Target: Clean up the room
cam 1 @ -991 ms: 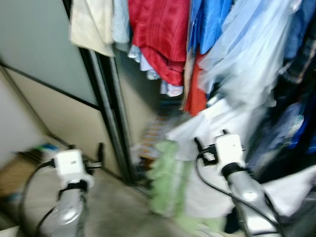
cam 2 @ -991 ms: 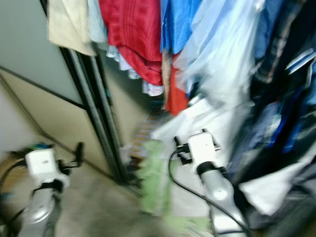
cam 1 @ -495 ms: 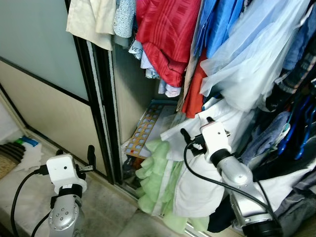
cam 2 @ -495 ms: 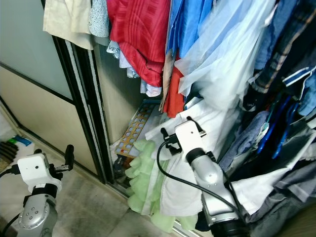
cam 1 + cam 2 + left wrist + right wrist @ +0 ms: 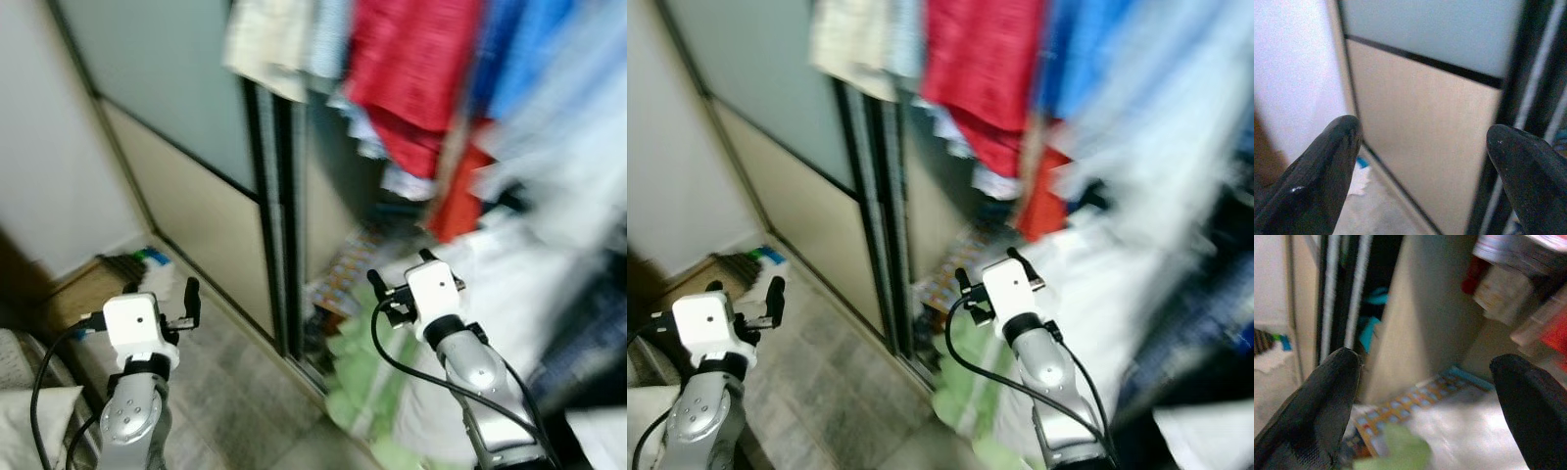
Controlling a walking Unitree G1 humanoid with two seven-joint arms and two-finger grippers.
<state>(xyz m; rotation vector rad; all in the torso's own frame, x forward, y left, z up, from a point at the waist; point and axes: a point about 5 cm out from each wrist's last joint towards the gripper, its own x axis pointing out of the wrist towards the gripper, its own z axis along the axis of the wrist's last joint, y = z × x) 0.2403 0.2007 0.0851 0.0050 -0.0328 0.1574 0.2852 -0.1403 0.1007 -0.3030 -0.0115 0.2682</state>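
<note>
A Unitree G1 humanoid stands before an open wardrobe, its head-camera views blurred. Left of the wardrobe's dark sliding-door frame [image 5: 274, 225] runs a closed door panel [image 5: 186, 186], frosted above and beige below. Right of the frame hang a cream garment [image 5: 269, 44], a red garment [image 5: 421, 69] and blue shirts [image 5: 1087, 49]. Below them, a pale green garment [image 5: 358, 377] and white fabric [image 5: 509, 313] spill from the wardrobe's foot toward the tiled floor [image 5: 838, 392], beside a printed sheet of coloured squares [image 5: 1400, 406] lying inside.

The right tool [image 5: 398, 284] is held up high above and well short of the green garment, near the frame; the wrist view shows its fingers [image 5: 1312, 406] spread wide with nothing between them. The left tool [image 5: 162, 299] is raised on the closed-panel side of the frame, its fingers [image 5: 1317, 166] likewise spread and empty, facing the panel. Farther left of the frame, by the wall, lie a white scrap and something blue-green [image 5: 155, 259] on the floor.

No item is held yet; the clutter at the wardrobe's foot looks the likely work to be done. The risks, as judged here: a reach made while the view is blurred could miss the limp green fabric, snag the hanging clothes above, or knock the right arm's trailing cable [image 5: 411, 362] against the frame.
</note>
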